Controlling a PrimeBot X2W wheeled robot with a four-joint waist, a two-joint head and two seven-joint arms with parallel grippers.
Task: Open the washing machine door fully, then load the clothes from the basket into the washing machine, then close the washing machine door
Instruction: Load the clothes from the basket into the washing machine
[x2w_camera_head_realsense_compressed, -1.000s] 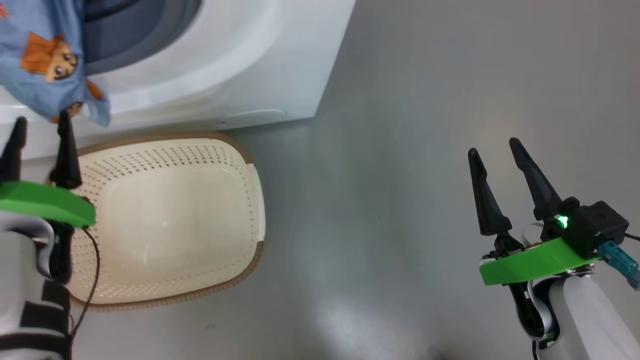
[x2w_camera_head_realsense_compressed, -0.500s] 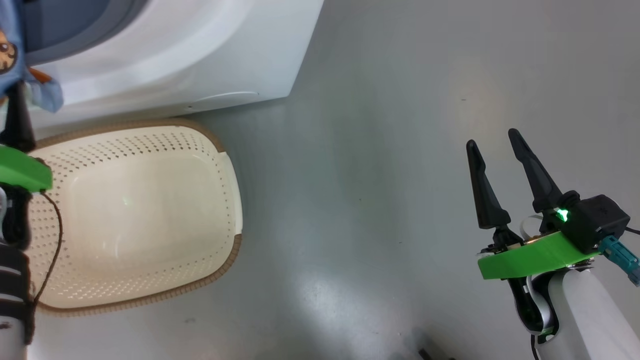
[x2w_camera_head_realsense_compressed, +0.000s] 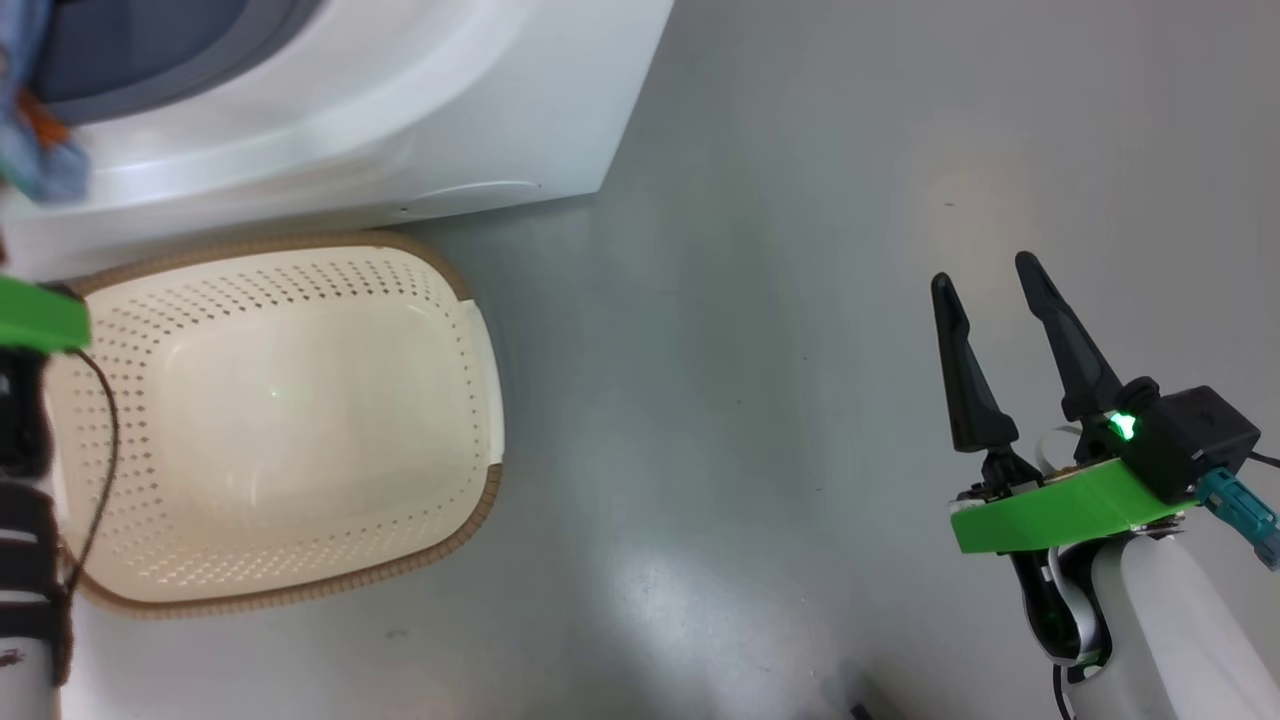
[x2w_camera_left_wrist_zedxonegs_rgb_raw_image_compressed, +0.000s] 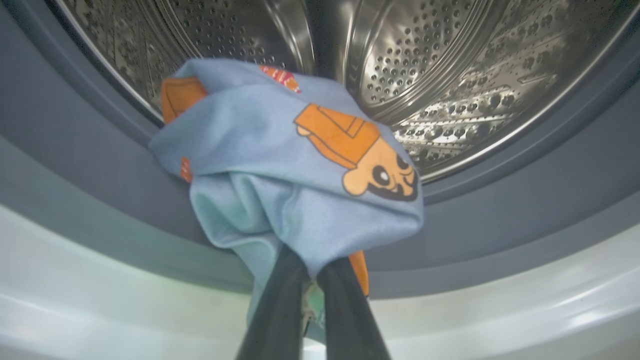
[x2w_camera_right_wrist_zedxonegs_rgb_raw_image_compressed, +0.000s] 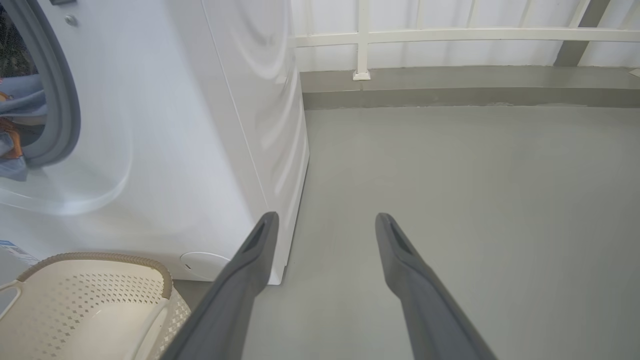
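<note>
In the left wrist view my left gripper (x2w_camera_left_wrist_zedxonegs_rgb_raw_image_compressed: 310, 272) is shut on the clothes (x2w_camera_left_wrist_zedxonegs_rgb_raw_image_compressed: 280, 165), a light blue bundle printed with orange bears. The bundle hangs over the grey rubber ring (x2w_camera_left_wrist_zedxonegs_rgb_raw_image_compressed: 75, 165) at the mouth of the steel drum (x2w_camera_left_wrist_zedxonegs_rgb_raw_image_compressed: 425, 65). In the head view the clothes (x2w_camera_head_realsense_compressed: 35, 150) peek in at the left edge, against the white washing machine (x2w_camera_head_realsense_compressed: 450, 110). The cream basket (x2w_camera_head_realsense_compressed: 440, 270) stands empty on the floor just in front of the machine. My right gripper (x2w_camera_head_realsense_compressed: 983, 270) hangs open over bare floor, far right of the basket. The washing machine door is out of view.
The grey floor (x2w_camera_head_realsense_compressed: 750, 350) stretches to the right of the washing machine (x2w_camera_right_wrist_zedxonegs_rgb_raw_image_compressed: 200, 125) and the basket (x2w_camera_right_wrist_zedxonegs_rgb_raw_image_compressed: 100, 257). A low grey kerb (x2w_camera_right_wrist_zedxonegs_rgb_raw_image_compressed: 450, 92) with a white railing (x2w_camera_right_wrist_zedxonegs_rgb_raw_image_compressed: 361, 40) closes it off at the back, beyond my right gripper (x2w_camera_right_wrist_zedxonegs_rgb_raw_image_compressed: 326, 217).
My left gripper was open below the hanging clothes and has since shut on them. Its fingers have left the head view, which has itself shifted. The right gripper has stayed open.
</note>
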